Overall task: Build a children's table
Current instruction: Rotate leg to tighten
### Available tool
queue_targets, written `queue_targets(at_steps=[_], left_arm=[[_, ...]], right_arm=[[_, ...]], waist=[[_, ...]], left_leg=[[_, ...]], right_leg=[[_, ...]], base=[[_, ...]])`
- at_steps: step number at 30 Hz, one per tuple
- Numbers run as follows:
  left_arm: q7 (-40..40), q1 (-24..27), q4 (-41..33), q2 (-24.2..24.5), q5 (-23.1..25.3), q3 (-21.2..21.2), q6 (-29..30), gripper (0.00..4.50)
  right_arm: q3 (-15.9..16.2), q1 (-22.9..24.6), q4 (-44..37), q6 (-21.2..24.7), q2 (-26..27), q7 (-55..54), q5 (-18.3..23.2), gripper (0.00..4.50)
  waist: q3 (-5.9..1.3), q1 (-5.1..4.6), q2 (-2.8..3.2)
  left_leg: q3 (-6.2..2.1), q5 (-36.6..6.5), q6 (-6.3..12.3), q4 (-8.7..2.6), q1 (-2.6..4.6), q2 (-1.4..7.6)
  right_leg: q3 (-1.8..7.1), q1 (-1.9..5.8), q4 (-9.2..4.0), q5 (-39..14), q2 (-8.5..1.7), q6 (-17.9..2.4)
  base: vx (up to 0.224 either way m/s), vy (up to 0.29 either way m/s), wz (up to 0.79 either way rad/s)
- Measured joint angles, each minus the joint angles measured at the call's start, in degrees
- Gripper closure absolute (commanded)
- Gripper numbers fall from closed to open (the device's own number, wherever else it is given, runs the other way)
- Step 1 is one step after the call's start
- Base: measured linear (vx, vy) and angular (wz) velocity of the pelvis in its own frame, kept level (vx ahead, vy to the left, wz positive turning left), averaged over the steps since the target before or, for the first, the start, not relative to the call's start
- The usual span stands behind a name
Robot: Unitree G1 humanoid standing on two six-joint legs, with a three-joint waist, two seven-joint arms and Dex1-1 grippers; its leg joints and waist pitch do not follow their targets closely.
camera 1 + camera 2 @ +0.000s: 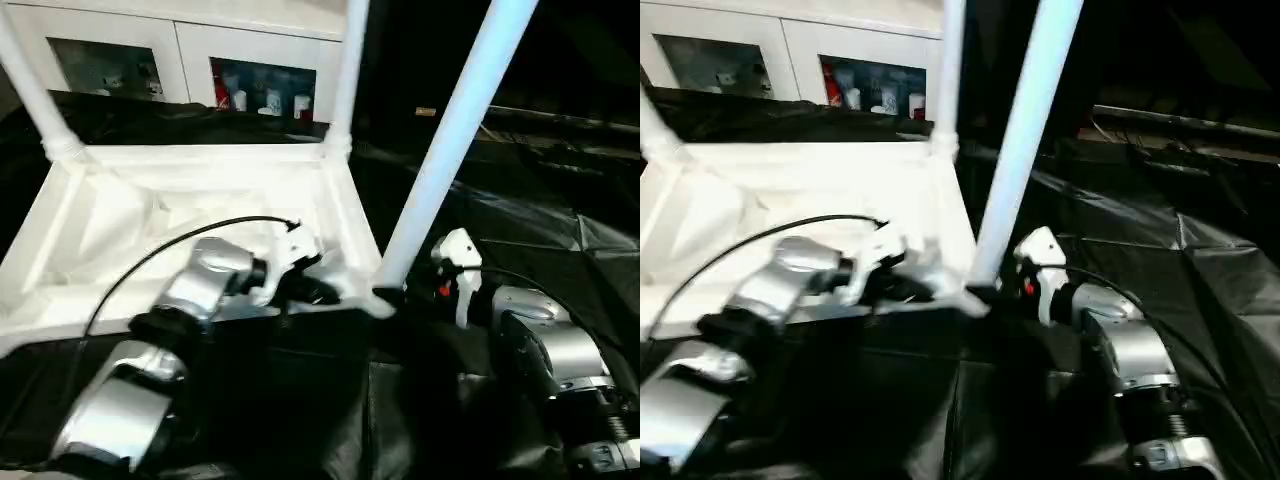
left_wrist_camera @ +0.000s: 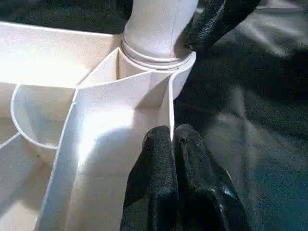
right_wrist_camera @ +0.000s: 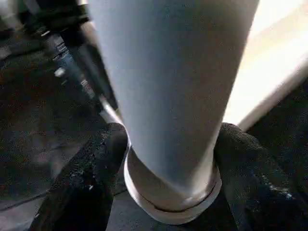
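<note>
The children's table (image 1: 190, 215) lay upside down at centre left, legs up. The left gripper (image 2: 173, 144) was clenched on its near rim wall. The right gripper (image 3: 168, 159) straddled the near-right leg (image 1: 450, 140) at its collar; whether it grasped could not be determined.

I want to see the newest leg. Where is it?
The leg stands in the tabletop's near right corner, leaning right, with the right end effector around its base and the left end effector on the nearby rim.

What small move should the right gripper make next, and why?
Probably back off the leg. Its collar already sits in the tabletop's near corner socket, the right gripper's fingers flank it, and the left gripper pinches the rim.
</note>
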Motion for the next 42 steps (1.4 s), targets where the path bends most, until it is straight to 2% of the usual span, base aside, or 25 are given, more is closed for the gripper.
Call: queue_targets(at_steps=[1, 3, 7, 8, 15, 19, 25, 27, 31, 32, 34, 35, 40, 42], left_arm=[[-0.6, 0.04, -0.09, 0.25, -0.21, -0.2, 0.15, 4.5], [-1.49, 0.18, -0.37, 0.36, -0.26, -0.43, 0.35, 4.5], [-1.98, 0.75, -1.15, 0.53, -0.26, -0.54, 0.42, 4.5], [-1.88, 0.87, -1.35, 0.53, -0.25, -0.54, 0.42, 4.5], [1.61, 1.15, -1.46, -0.07, -0.01, -0.22, 0.28, 4.5], [9.03, 0.03, 1.29, -3.02, 1.11, 0.99, -0.01, 4.5], [24.88, -2.33, 5.55, -10.6, 3.19, 1.92, 1.93, 4.5], [28.56, -2.55, 6.02, -12.56, 3.44, 2.04, 2.72, 4.5], [30.62, -2.65, 6.55, -13.86, 3.82, 2.48, 2.96, 4.5], [30.6, -2.67, 6.6, -13.86, 3.82, 2.51, 2.91, 4.5], [30.38, -2.74, 6.74, -13.85, 3.83, 2.54, 2.82, 4.5], [29.85, -2.74, 6.79, -13.65, 3.83, 2.55, 2.66, 4.5], [25.66, -2.75, 6.68, -11.44, 3.54, 2.49, 1.74, 4.5], [22.68, -2.75, 6.35, -9.82, 3.51, 2.38, 1.16, 4.5]], right_arm=[[0.23, -0.01, 0.0, 0.11, -0.12, 0.65, 0.23, 1.5], [0.55, -0.05, 0.0, 0.57, -0.21, 1.55, 0.75, 1.82], [0.7, -0.08, 0.0, 0.73, -0.22, 2.01, 1.01, 1.98], [0.69, -0.08, 0.0, 0.78, -0.22, 2.01, 1.0, 2.17], [0.31, 0.17, -0.33, 0.51, 1.27, -1.36, 0.19, 2.33], [-2.51, 0.14, 0.97, 0.62, 5.14, -11.01, -1.19, 2.42], [-8.98, -2.38, 5.78, 0.63, 14.45, -32.77, -3.47, 2.46], [-10.12, -3.57, 7.5, 0.63, 16.37, -38.3, -3.71, 2.47], [-10.57, -4.54, 8.16, 0.29, 17.88, -41.82, -5.37, 2.47], [-10.54, -4.5, 8.24, -0.18, 17.96, -41.82, -5.7, 2.12], [-10.54, -4.47, 8.27, -0.44, 18.03, -41.71, -5.92, 2.12], [-10.54, -4.47, 8.29, -0.56, 17.98, -41.05, -5.89, 1.79], [-10.25, -4.1, 7.7, -0.13, 16.13, -33.73, -4.01, 1.59], [-8.84, -3.4, 6.67, 0.21, 13.86, -28.98, -3.0, 1.59]], waist=[[0.0, 0.04, -0.01], [0.02, 0.15, 0.0], [0.03, 0.26, 0.01], [0.03, 0.25, 0.01], [0.03, 0.26, -0.01], [0.02, 0.2, 0.01], [-0.17, -0.18, 0.3], [-0.19, -0.17, 0.37], [-0.24, -0.16, 0.48], [-0.24, -0.15, 0.49], [-0.24, -0.16, 0.51], [-0.25, -0.22, 0.55], [-0.24, -0.31, 0.67], [-0.21, -0.34, 0.72]], left_leg=[[0.0, 0.0, 0.0, 0.0, 0.0, 0.0], [0.01, 0.0, 0.0, 0.04, 0.01, 0.0], [0.04, -0.01, -0.03, 0.11, 0.03, 0.0], [0.04, 0.0, -0.03, 0.13, 0.03, -0.01], [0.04, 0.0, -0.03, 0.19, 0.14, -0.02], [0.03, 0.0, -0.04, 0.25, 0.23, -0.04], [0.02, 0.0, -0.04, 0.49, 0.25, -0.13], [-0.03, 0.0, -0.04, 0.49, 0.24, -0.15], [-0.1, 0.0, -0.04, 0.46, 0.24, -0.17], [-0.12, 0.0, -0.04, 0.46, 0.21, -0.17], [-0.13, 0.0, -0.04, 0.45, 0.2, -0.18], [-0.13, 0.0, -0.04, 0.45, 0.2, -0.18], [-0.15, 0.0, -0.04, 0.31, 0.19, -0.16], [-0.19, 0.0, -0.04, 0.16, 0.17, -0.15]], right_leg=[[0.0, 0.0, 0.0, 0.0, 0.0, 0.0], [0.01, 0.01, 0.02, 0.0, -0.01, 0.0], [0.04, 0.04, 0.08, 0.02, -0.03, -0.03], [0.05, 0.04, 0.08, 0.03, -0.03, -0.04], [0.08, 0.14, 0.16, 0.04, -0.05, -0.05], [0.1, 0.27, 0.12, 0.01, -0.07, 0.01], [0.21, 0.35, -0.05, -0.09, -0.12, 0.18], [0.18, 0.35, -0.14, -0.11, -0.12, 0.21], [0.15, 0.36, -0.14, -0.12, -0.12, 0.22], [0.13, 0.35, -0.13, -0.12, -0.12, 0.22], [0.13, 0.34, -0.14, -0.12, -0.12, 0.22], [0.14, 0.33, -0.14, -0.12, -0.12, 0.22], [0.09, 0.22, -0.11, -0.1, -0.09, 0.24], [0.03, 0.12, -0.1, -0.08, -0.08, 0.25]], base=[[0.0, 0.0, 0.0], [0.0, 0.0, 0.0], [0.0, 0.0, 0.0], [0.0, 0.0, 0.0], [0.0, 0.0, 0.0], [0.0, 0.0, 0.0], [0.0, 0.0, 0.0], [0.0, 0.0, 0.0], [0.0, 0.0, 0.0], [0.0, 0.0, 0.0], [0.0, 0.0, 0.0], [0.0, 0.0, 0.0], [0.0, 0.0, 0.0], [0.0, 0.0, 0.0]])
